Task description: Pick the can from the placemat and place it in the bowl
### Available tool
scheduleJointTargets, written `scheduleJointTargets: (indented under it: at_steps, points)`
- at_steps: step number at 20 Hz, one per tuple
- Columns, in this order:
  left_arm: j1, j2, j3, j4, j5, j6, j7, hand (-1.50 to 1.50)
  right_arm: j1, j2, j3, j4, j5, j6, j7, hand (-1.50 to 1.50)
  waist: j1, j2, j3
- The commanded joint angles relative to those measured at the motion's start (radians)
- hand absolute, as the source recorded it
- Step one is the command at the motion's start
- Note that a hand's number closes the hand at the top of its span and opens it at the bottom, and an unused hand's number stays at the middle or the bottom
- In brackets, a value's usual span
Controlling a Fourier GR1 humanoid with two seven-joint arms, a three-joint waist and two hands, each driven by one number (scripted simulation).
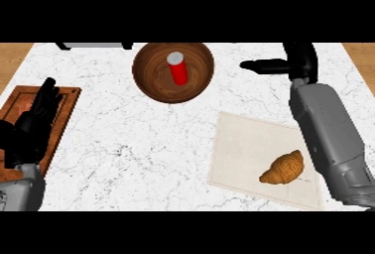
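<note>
A red can [177,70] with a silver top stands inside the brown wooden bowl [155,79] at the back middle of the counter. My right hand [287,63] hovers to the right of the bowl, apart from it, fingers straight and pointing left, holding nothing. The beige placemat [249,149] lies at the front right, with my right forearm over its right edge. At the left edge my left hand [33,121] rests open, fingers up.
A croissant [284,168] lies on the placemat near my right forearm. A wooden tray [64,106] sits at the left edge under my left hand. A grey object [92,45] shows at the back left edge.
</note>
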Motion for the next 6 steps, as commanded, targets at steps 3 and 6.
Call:
scheduleJointTargets:
  at_steps: [3, 6]
  points:
    - [0.039, -0.007, -0.005, -0.033, -0.01, -0.006, -0.012, 0.0, 0.2, -0.051, -0.024, -0.218, -0.098, 0.164, -0.032, -1.5, -0.001, -0.002, 0.0]
    - [0.046, 0.01, 0.018, -0.038, 0.002, -0.031, -0.013, 0.0, 0.245, -0.036, -0.007, -0.323, -0.105, 0.147, 0.013, -1.5, 0.006, 0.0, 0.0]
